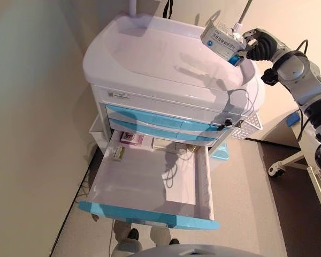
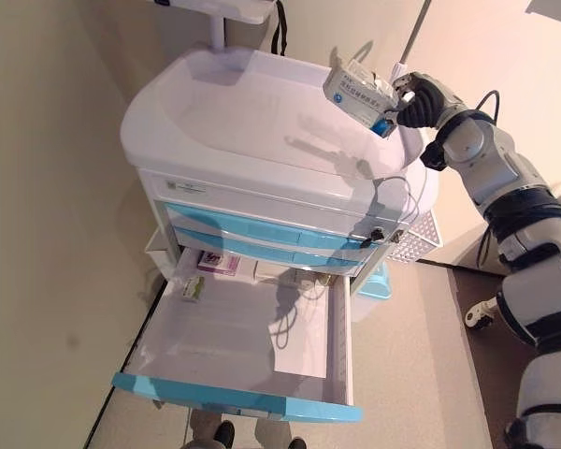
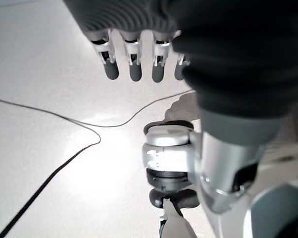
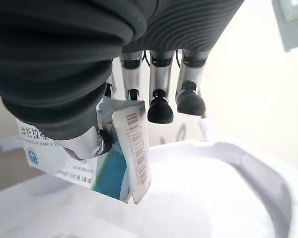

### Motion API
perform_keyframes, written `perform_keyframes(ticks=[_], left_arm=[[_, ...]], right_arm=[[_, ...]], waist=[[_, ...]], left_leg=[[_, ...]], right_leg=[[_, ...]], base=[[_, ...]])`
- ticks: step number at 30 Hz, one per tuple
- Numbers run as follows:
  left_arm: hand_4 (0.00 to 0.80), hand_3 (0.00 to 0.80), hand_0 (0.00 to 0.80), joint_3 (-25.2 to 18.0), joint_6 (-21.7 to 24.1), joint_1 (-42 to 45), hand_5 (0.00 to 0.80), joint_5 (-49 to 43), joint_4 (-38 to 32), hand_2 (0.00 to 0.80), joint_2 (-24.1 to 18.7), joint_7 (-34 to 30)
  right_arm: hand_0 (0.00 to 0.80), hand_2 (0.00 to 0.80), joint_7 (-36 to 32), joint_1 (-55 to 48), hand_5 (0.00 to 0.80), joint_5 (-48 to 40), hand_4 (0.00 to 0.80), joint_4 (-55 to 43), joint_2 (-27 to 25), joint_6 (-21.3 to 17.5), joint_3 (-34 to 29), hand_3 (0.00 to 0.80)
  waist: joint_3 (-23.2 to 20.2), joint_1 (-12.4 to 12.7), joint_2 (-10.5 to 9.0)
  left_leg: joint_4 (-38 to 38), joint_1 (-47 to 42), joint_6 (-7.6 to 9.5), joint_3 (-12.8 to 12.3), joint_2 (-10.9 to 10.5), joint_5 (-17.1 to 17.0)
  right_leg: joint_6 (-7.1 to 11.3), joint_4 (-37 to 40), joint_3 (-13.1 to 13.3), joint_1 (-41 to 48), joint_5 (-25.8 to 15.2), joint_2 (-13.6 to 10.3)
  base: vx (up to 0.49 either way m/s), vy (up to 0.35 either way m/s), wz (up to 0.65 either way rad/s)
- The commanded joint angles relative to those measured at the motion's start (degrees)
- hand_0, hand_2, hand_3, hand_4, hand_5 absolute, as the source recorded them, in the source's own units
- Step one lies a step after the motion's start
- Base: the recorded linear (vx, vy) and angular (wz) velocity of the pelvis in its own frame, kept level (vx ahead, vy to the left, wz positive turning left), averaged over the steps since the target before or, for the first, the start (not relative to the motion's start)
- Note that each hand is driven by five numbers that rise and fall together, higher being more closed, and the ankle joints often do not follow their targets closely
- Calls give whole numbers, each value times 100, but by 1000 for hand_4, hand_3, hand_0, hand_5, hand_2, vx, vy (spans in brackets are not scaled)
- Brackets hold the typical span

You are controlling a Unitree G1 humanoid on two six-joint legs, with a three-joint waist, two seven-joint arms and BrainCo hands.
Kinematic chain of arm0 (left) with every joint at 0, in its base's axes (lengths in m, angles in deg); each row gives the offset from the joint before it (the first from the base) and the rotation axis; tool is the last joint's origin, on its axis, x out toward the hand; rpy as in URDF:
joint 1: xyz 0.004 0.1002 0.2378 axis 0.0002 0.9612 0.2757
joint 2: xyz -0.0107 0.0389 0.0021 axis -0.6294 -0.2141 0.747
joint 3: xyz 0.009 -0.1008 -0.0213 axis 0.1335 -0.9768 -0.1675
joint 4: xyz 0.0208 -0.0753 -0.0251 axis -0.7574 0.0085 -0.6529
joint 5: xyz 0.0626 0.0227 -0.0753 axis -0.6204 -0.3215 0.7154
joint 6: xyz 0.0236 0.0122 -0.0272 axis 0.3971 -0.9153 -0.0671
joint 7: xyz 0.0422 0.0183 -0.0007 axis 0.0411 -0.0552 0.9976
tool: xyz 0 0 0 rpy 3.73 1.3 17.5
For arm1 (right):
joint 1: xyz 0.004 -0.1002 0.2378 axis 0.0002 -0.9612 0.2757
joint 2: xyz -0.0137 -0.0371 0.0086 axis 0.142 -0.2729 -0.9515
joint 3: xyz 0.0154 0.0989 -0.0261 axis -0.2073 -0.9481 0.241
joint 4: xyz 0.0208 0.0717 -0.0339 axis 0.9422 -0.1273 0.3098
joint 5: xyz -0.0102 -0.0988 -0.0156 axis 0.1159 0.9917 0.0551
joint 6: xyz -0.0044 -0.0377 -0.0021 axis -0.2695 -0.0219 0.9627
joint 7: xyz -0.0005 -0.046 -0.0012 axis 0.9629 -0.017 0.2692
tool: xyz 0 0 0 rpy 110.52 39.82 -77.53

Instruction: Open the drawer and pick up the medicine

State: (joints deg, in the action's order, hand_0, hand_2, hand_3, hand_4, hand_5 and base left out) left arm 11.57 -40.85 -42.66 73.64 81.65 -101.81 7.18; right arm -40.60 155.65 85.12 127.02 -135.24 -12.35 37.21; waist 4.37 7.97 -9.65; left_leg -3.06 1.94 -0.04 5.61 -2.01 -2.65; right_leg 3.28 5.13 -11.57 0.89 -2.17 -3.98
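A: Where was the medicine?

B: The box (image 1: 220, 37) was in the right hand (image 1: 257, 46), held up over the far right corner of the cart (image 1: 150, 59) top, clear of the surface. In the right wrist view the thumb and a finger pinched the box (image 4: 109, 163) by one end, the flap with the barcode bent outward, while the other fingers (image 4: 161, 106) hung beside it without touching.

A: And the drawer?

B: The bottom drawer (image 1: 150, 187) stood pulled well out, its blue front nearest the robot. The two blue drawers (image 1: 160, 120) above it were shut. At the back of the open one lay a pink-and-white box (image 1: 131, 138), a small green-marked pack (image 1: 117, 153) near the left wall, and a few pale items farther right that I couldn't make out.

A: The left hand?

B: It showed only in its own wrist view, the left hand (image 3: 134, 54) with fingers straight and loose, holding nothing, over pale floor.

A: Anything else by the cart?

B: A white mesh basket (image 1: 247, 127) hung on its right side, and a key (image 1: 224, 124) sat in the lock at the right end of the drawers.
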Motion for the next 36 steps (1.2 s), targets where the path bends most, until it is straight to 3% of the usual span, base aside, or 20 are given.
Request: perform_keyframes(ticks=[1, 5, 11, 27, 30, 32, 33, 36], left_arm=[[0, 0, 0, 176, -55, -161, 0, 181, 168, 0, -49, 35], [0, 0, 0, 306, -56, -274, 0, 220, 110, 0, -59, 55], [0, 0, 0, 372, -67, -385, 0, 276, 64, 0, -45, 79], [0, 0, 0, 456, -81, -434, 0, 249, 141, 0, 110, 109], [0, 0, 0, 450, -79, -436, 0, 244, 142, 0, 119, 111], [0, 0, 0, 449, -80, -436, 0, 243, 143, 0, 122, 119], [0, 0, 0, 446, -81, -440, 0, 246, 145, 0, 123, 119], [0, 0, 0, 446, -75, -445, 0, 234, 148, 0, 120, 119]], right_arm=[[800, 800, 398, 1017, 800, 220, 800, 631, 24, 117, 274, 800], [800, 800, 493, 1178, 800, 579, 800, 1312, 206, 191, 393, 800], [800, 800, 506, 1163, 800, 1031, 800, 1576, 389, 271, 547, 800], [800, 800, 382, 681, 800, 1232, 800, 1835, 726, 264, 271, 800], [759, 759, 377, 657, 759, 1253, 759, 1836, 762, 258, 259, 759], [540, 540, 385, 637, 540, 1279, 540, 1837, 787, 259, 258, 540], [0, 0, 389, 646, 0, 1299, 0, 1831, 803, 252, 270, 0], [0, 0, 427, 638, 0, 1262, 0, 1790, 818, 238, 224, 0]], waist=[[37, 169, -77], [95, 249, -52], [147, 308, -20], [233, 373, 104], [232, 368, 110], [229, 362, 113], [227, 358, 114], [217, 347, 114]], left_leg=[[-128, 182, 45, 26, -119, -67], [-90, 286, 47, 192, -169, -81], [-85, 417, 52, 342, -215, -114], [-96, 466, 56, 467, -273, -90], [-100, 458, 56, 469, -265, -85], [-101, 445, 55, 474, -259, -81], [-101, 440, 55, 477, -259, -77], [-103, 423, 53, 478, -258, -70]], right_leg=[[142, -467, -32, -244, -18, 40], [117, -503, -127, -289, 38, 37], [107, -479, -180, -355, 50, 39], [102, -428, -262, -371, 86, 40], [93, -424, -254, -367, 96, 48], [92, -422, -253, -354, 102, 50], [91, -421, -253, -352, 102, 53], [90, -422, -262, -340, 108, 58]], base=[[44, -8, 22], [44, -12, 28], [30, -16, 17], [13, -4, 3], [0, 0, 0], [0, 0, 0], [0, 0, 0], [0, 0, 0]])
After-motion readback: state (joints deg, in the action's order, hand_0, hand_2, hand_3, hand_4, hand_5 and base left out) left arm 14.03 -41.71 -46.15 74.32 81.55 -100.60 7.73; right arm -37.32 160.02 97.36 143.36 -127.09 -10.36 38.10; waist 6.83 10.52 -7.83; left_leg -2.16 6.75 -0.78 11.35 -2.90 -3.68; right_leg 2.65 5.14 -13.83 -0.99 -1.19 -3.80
